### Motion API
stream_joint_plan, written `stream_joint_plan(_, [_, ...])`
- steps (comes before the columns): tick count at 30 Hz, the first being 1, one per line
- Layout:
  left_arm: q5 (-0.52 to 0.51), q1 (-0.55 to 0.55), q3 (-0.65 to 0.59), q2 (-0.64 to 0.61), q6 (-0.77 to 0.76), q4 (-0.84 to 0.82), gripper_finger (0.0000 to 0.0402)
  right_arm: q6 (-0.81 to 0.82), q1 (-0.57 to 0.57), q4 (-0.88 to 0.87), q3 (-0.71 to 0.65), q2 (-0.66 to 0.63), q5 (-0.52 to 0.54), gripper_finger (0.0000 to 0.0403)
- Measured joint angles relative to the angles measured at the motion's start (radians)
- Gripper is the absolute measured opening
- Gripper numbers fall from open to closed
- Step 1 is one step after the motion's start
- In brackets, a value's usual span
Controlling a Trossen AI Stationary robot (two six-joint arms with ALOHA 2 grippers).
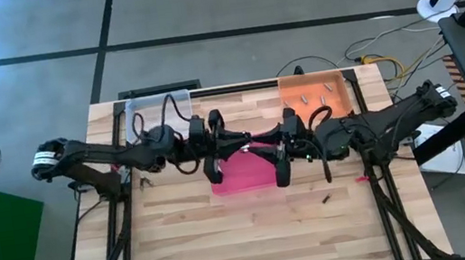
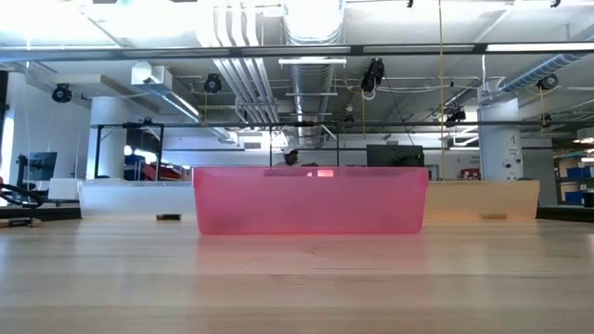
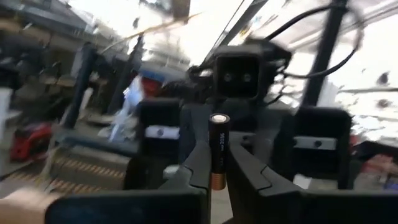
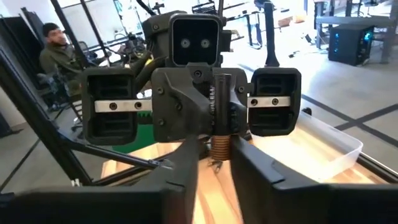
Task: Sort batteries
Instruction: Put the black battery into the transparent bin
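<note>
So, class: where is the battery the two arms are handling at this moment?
The battery is held in mid-air between the left end effector and the right end effector, which meet nose to nose above the pink tray at the table's centre in the high view.

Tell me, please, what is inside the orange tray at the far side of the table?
In the high view the orange tray holds a few small batteries lying loose. Its near edge is covered by the right arm, so anything there cannot be seen.

Above the pink tray (image 1: 244, 176): left gripper (image 1: 247, 139) and right gripper (image 1: 263, 137) meeting tip to tip. Behind it, clear tray (image 1: 150, 111) and orange tray (image 1: 311, 94) holding batteries (image 1: 310, 96).
</note>
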Motion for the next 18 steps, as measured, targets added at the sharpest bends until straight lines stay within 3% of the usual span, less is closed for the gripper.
stream_joint_plan(4, [-0.053,0.082,0.000,-0.094,-0.001,-0.263,0.0007,0.013,-0.023,-0.093,0.000,-0.061,-0.009,0.0173])
stream_joint_plan(11, [-0.251,0.290,0.000,-0.265,-0.118,-1.019,0.0006,0.075,-0.114,-0.389,0.002,-0.154,0.015,0.0221])
stream_joint_plan(15, [-0.305,0.433,0.000,-0.271,-0.271,-1.384,0.0005,0.062,-0.222,-0.442,0.001,-0.153,-0.001,0.0229])
stream_joint_plan(18, [-0.286,0.556,0.000,-0.220,-0.357,-1.543,0.0005,0.025,-0.322,-0.416,0.001,-0.119,-0.081,0.0235])
